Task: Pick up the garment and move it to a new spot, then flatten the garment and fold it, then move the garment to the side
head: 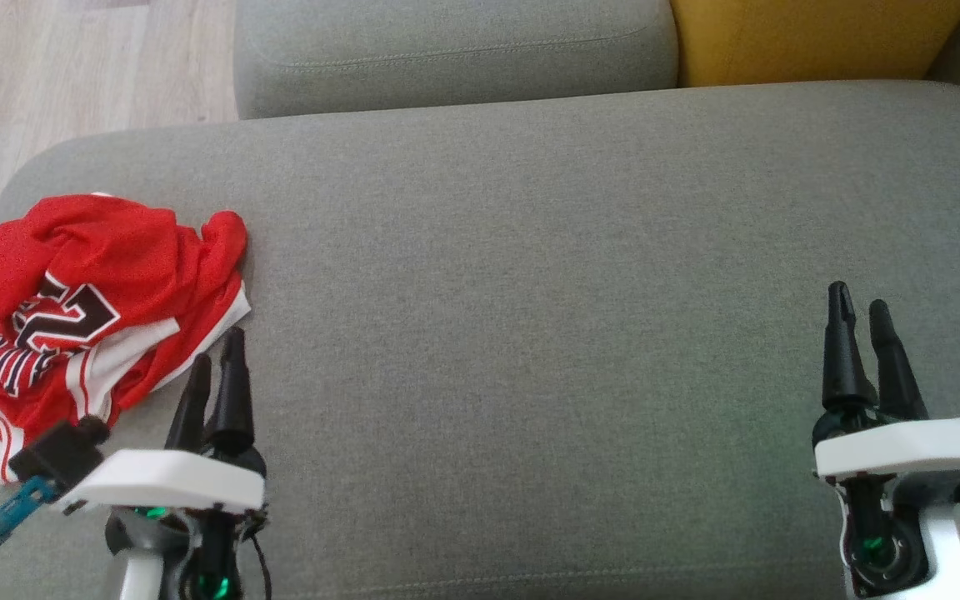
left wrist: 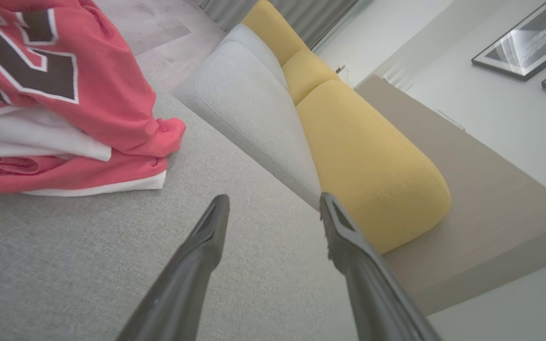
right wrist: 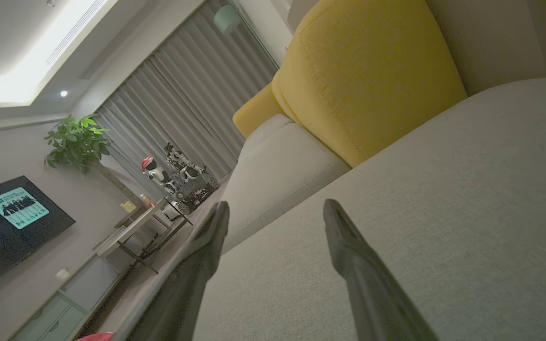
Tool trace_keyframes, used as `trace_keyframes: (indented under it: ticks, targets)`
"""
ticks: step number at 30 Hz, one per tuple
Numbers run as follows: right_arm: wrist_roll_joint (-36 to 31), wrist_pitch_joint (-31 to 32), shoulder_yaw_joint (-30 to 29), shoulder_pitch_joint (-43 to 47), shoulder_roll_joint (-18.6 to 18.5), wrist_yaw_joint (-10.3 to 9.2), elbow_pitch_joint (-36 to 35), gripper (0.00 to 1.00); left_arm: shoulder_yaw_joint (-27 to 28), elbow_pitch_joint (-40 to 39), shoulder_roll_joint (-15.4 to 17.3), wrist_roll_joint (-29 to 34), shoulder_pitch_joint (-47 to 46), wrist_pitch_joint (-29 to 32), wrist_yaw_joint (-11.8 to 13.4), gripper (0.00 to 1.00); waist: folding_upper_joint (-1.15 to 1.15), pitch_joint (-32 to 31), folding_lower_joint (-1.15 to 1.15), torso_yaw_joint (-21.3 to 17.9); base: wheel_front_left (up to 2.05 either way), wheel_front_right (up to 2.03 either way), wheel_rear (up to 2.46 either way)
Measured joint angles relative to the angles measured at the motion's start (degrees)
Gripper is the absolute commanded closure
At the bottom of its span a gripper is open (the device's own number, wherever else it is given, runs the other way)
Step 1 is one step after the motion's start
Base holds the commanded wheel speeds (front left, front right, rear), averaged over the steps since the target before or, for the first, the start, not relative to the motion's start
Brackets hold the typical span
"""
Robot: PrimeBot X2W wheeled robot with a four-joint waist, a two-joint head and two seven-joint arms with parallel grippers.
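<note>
Surface: a grey sofa seat [head: 530,250], woven cloth, broad and flat.
Behind it: a grey cushion [head: 447,50] with a yellow cushion [head: 813,37] just beside it.
Floor: pale wood floor [head: 72,67] past the sofa's left end.
Room: long grey curtains [right wrist: 183,94], a leafy plant [right wrist: 76,142] by the wall, a television [right wrist: 12,227] switched on, and framed pictures [left wrist: 524,42] on a white wall.
Garment: a red jersey [head: 88,275] with white trim, crumpled in a heap at the left end of the seat.
Left end effector [head: 217,346]: released, fingers spread, nothing between them; just beside the jersey's near right edge, and I cannot tell whether it touches.
Right end effector [head: 857,296]: released as well, over bare seat at the right, well apart from the jersey.
Writing on the jersey: a large dark numeral [head: 72,312] edged in white, seemingly a 2; the rest is lost in the folds.
Writing on the television: a pale panel with letters too small to read.
</note>
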Motion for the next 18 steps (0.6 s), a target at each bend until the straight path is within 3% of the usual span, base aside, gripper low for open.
trace_keyframes:
  ticks: [5,18]
  targets:
    - [-4.90,-1.02,0.15,0.00,0.00,0.00,-0.31,0.00,-3.71,-0.41,2.01,5.71,-0.01,-0.92,3.31,0.00,0.00,-0.13,0.00,-0.15,0.00,0.00,0.00]
    - [-16.79,-2.92,1.46,0.00,0.00,0.00,-0.12,0.00,-17.14,1.11,9.43,17.22,-1.33,-3.07,16.59,0.00,0.00,-0.36,0.00,-0.56,0.00,0.00,0.00]
